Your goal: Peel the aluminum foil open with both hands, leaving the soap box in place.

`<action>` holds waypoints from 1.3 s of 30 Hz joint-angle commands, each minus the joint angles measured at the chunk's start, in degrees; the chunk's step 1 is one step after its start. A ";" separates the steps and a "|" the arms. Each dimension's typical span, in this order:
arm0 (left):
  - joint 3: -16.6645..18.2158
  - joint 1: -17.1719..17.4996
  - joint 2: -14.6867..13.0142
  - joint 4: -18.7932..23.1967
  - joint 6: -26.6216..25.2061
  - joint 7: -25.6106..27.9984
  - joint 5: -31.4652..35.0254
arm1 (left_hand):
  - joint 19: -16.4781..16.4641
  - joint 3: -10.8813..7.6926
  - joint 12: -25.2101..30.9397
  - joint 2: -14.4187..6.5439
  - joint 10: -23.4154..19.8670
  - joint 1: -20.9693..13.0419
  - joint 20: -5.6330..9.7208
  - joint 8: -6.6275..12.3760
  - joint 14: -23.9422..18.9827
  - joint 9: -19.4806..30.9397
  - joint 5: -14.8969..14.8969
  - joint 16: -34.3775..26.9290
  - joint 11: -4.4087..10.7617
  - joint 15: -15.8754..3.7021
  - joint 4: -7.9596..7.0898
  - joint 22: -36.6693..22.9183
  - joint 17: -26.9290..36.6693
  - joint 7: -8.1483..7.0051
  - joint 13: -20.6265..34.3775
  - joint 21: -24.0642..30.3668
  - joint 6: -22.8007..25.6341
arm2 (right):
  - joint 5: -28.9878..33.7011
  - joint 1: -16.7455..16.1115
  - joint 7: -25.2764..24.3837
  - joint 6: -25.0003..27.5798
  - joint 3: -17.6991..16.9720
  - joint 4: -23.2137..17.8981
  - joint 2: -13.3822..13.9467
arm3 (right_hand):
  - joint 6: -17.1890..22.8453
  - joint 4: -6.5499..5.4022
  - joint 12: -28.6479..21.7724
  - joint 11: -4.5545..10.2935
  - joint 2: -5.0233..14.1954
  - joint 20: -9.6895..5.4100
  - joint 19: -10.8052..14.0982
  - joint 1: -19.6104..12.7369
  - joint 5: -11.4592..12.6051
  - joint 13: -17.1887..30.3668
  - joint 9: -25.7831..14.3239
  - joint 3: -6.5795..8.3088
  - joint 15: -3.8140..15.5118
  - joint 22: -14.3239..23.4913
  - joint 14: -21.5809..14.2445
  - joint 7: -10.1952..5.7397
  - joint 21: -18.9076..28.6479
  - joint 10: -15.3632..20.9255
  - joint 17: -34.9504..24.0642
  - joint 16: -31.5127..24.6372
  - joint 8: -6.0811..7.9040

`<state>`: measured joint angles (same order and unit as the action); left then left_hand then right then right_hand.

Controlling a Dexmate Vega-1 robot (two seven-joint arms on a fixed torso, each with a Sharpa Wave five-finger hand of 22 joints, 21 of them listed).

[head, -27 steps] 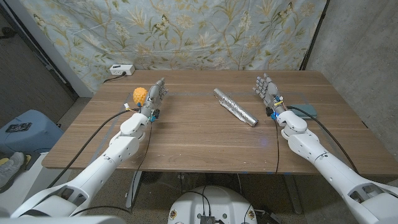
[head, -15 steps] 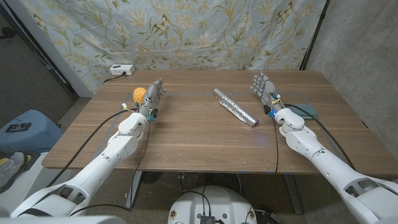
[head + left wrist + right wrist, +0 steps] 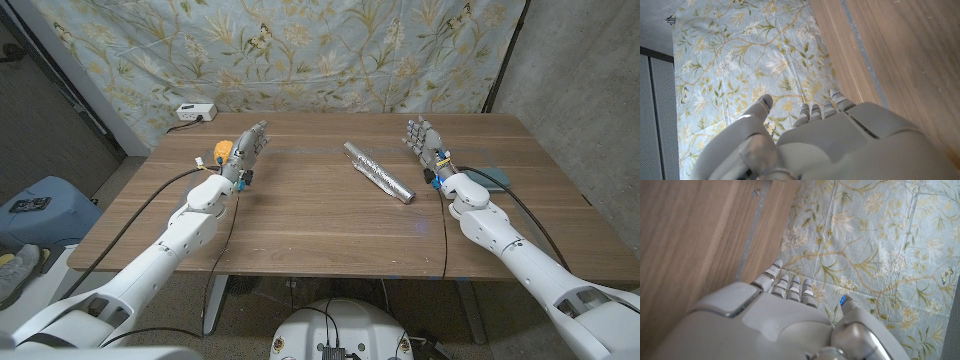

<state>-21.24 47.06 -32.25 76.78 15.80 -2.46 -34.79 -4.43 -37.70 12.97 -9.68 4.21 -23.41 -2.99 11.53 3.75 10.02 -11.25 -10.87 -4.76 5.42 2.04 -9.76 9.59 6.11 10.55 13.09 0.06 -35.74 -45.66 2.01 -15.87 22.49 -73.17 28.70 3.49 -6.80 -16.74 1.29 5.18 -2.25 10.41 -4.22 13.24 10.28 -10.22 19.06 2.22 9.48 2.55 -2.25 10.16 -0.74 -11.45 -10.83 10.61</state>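
**A:** What lies across the wooden table, going from left to right?

**B:** At the far left edge, on the table's back corner, a white power strip sits before a floral curtain. On the table, an orange-yellow ball shows just behind the left hand. Right of centre lies the aluminum foil, a long wrapped bundle set on a slant. Near the right edge is a dark teal pad.

**A:** Is anything between the hands and the foil?

**B:** Only bare wood. The left hand is well apart from it; the right hand is near its right side, not touching.

**A:** And the fingers?

**B:** Left fingers reach out side by side, holding nothing. Right fingers stand upright, slightly apart, holding nothing.
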 commanded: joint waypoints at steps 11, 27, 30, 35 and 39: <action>-3.02 -0.77 -4.38 6.84 -0.70 5.15 12.40 | -5.67 0.21 1.49 1.08 -7.40 -5.46 0.68 0.94 -6.78 0.40 -1.50 -0.68 3.55 -2.65 6.99 -0.43 0.40 -2.56 0.60 0.28 8.34 | -0.08 -2.15 -0.88 -0.10 -0.73 -2.82 1.30 | 0.65 0.27 0.47 0.18 1.06 -4.19 0.07 -0.24 0.27 0.15 -0.12 0.52 1.73 0.08 0.57 -0.10 0.34 0.13 -0.09 -0.41 0.38; -4.81 -2.86 -5.79 8.23 -1.25 5.83 18.96 | -8.25 0.44 1.74 2.25 -10.30 -9.59 1.13 1.41 -9.36 0.52 -2.65 -0.57 5.78 -5.07 8.67 -0.42 0.46 -4.45 0.87 0.26 12.92 | -0.22 -2.01 -0.25 -0.42 -1.14 -2.64 1.88 | 0.79 0.45 1.01 0.21 1.04 -4.18 0.00 -0.41 0.29 0.17 -0.14 0.66 1.70 0.07 0.68 -0.08 0.38 0.21 -0.03 -0.43 0.44; -5.45 -3.66 -6.25 8.93 -2.48 6.23 21.08 | -8.56 0.32 1.76 2.31 -10.57 -10.30 1.28 1.44 -9.58 0.53 -2.87 -0.55 5.93 -5.26 8.80 -0.42 0.46 -4.60 0.90 0.27 13.29 | -0.36 -1.51 0.24 -0.51 -1.12 -1.96 1.75 | 0.80 0.47 1.09 0.20 1.04 -4.17 0.00 -0.43 0.29 0.18 -0.14 0.68 1.73 0.07 0.67 -0.08 0.39 0.22 -0.02 -0.44 0.44; -6.40 -5.10 -6.67 8.96 -2.63 5.82 23.64 | -8.81 0.16 1.73 2.45 -10.76 -11.24 1.18 1.39 -9.73 0.55 -3.13 -0.48 6.00 -5.36 8.96 -0.41 0.47 -4.67 0.95 0.23 13.49 | -0.65 -0.85 0.63 -0.76 -1.22 -0.96 1.36 | 0.83 0.52 1.22 0.19 1.03 -4.19 -0.02 -0.47 0.29 0.18 -0.14 0.71 1.74 0.07 0.69 -0.13 0.40 0.26 -0.01 -0.45 0.45; -7.34 -6.23 -6.99 9.21 -2.89 5.67 26.15 | -8.90 0.06 1.69 2.60 -10.87 -11.99 1.14 1.34 -10.00 0.57 -3.32 -0.49 6.08 -5.36 9.03 -0.41 0.48 -4.84 0.98 0.15 13.64 | -0.58 -0.43 1.04 -0.97 -1.22 -0.32 1.40 | 0.83 0.55 1.32 0.18 1.03 -4.19 -0.02 -0.50 0.30 0.19 -0.15 0.74 1.70 0.07 0.72 -0.10 0.41 0.30 0.00 -0.45 0.45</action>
<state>-26.50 43.49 -38.21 85.21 13.72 3.28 -14.44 -13.02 -37.46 14.40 -7.20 -6.27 -34.49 -1.74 12.75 -5.61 10.27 -14.20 -11.31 1.13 0.25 10.77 -10.02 9.73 1.43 11.34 13.09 13.32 -36.01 -47.11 2.08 -16.38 21.41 -74.99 30.38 3.69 -6.32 -15.65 1.26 5.43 -2.25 10.40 -4.46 13.24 10.28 -10.27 19.53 1.92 9.47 2.85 -2.45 10.15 -0.76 -11.46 -11.05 10.82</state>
